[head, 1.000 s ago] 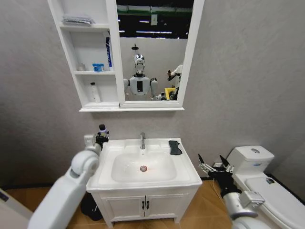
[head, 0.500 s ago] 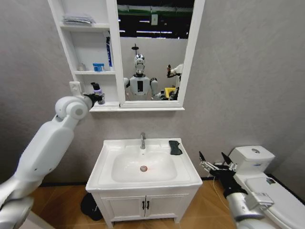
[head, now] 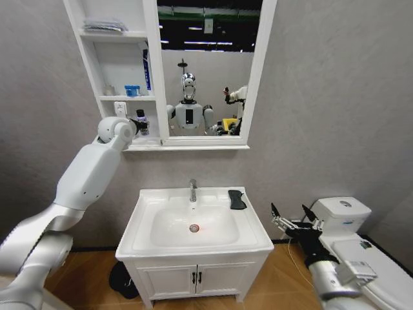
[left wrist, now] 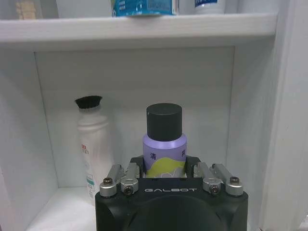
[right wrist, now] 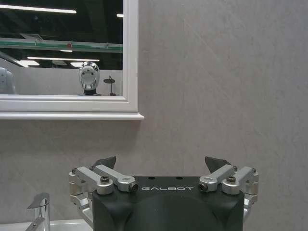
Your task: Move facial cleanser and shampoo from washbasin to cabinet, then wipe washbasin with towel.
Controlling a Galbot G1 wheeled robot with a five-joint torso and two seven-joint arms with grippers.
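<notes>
My left gripper [head: 139,123] is raised to the cabinet [head: 155,77] and is shut on a purple and green bottle [left wrist: 164,144] with a black cap. It holds the bottle upright in the lowest open shelf. Whether this bottle is the shampoo or the facial cleanser I cannot tell. Beside it on that shelf stands a white bottle [left wrist: 94,144] with a black cap. Below, the white washbasin [head: 145,210] carries the black towel [head: 237,199] on its back right corner. My right gripper [head: 290,217] hangs open low at the right, apart from the basin.
A chrome tap [head: 192,189] rises at the basin's back. A white toilet [head: 348,226] sits close behind the right gripper. The two-door vanity [head: 197,278] is under the basin. A blue tub [head: 132,90] and a pale cloth stack [head: 105,26] occupy the upper shelves.
My left arm has lifted the purple bottle from the washbasin's back left corner up into the cabinet's lowest shelf. The right arm has barely moved.
</notes>
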